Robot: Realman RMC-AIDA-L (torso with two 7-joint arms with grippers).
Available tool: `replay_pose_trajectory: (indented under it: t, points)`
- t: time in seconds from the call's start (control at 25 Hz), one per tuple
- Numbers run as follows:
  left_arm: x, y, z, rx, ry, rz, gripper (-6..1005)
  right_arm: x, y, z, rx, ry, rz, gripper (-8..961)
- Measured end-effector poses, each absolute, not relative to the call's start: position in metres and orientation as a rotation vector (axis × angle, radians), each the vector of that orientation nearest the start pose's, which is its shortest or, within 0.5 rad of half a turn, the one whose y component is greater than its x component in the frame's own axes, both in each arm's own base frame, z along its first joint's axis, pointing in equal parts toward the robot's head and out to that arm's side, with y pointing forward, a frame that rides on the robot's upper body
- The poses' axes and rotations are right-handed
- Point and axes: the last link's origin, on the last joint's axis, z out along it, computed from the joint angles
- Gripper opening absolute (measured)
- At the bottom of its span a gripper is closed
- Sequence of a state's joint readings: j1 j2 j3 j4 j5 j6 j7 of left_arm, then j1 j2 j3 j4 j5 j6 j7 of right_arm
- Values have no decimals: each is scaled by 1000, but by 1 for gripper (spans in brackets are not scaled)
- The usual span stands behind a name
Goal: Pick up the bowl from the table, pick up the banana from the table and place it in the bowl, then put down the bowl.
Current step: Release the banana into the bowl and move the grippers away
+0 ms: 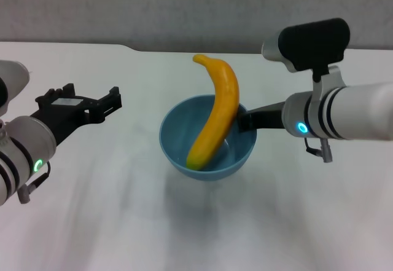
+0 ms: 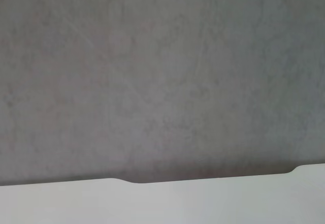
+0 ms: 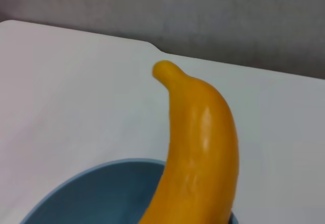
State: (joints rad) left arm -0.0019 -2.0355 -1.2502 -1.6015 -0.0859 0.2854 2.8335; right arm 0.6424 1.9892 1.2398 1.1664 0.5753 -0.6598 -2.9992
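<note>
Bowl (image 1: 207, 143) is sitting near the middle of the bench (image 1: 123, 222), or hovering just above it; a soft shadow is lying under it, so contact is uncertain. Banana (image 1: 216, 114) is resting inside the bowl, its lower end down in the basin, its upper end leaning over the far rim and sticking well out.

Right hand (image 1: 244, 121) is gripping the bowl's rim on the bowl's right side, fingers pinched on the wall. Left hand (image 1: 105, 104) is hanging to the left of the bowl, well apart from it, fingers spread and holding nothing.

Handling, as judged: bowl is looking glossy, rigid and light, likely slippery at the rim, so a one-sided pinch is risking tilt. Banana is overhanging and top-heavy; it could roll out if the bowl tips.

Nothing else is lying in the bowl.
</note>
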Motion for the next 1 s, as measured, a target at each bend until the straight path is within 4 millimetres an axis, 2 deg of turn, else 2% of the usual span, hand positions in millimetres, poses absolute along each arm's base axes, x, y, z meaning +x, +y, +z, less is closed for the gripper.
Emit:
replay_pose_trajectory:
  t: [0.2, 0.44, 1.0]
  points:
    - [-207, 331, 11, -1822, -867, -454, 897, 149, 411, -68, -2211, 1060, 119, 141]
    - [-208, 331, 12, -1817, -868, -453, 896, 150, 404, -84, -2234, 1000, 180, 145]
    - [-211, 333, 8, -1821, -883, -443, 896, 188, 398, -104, -2187, 1052, 222, 155]
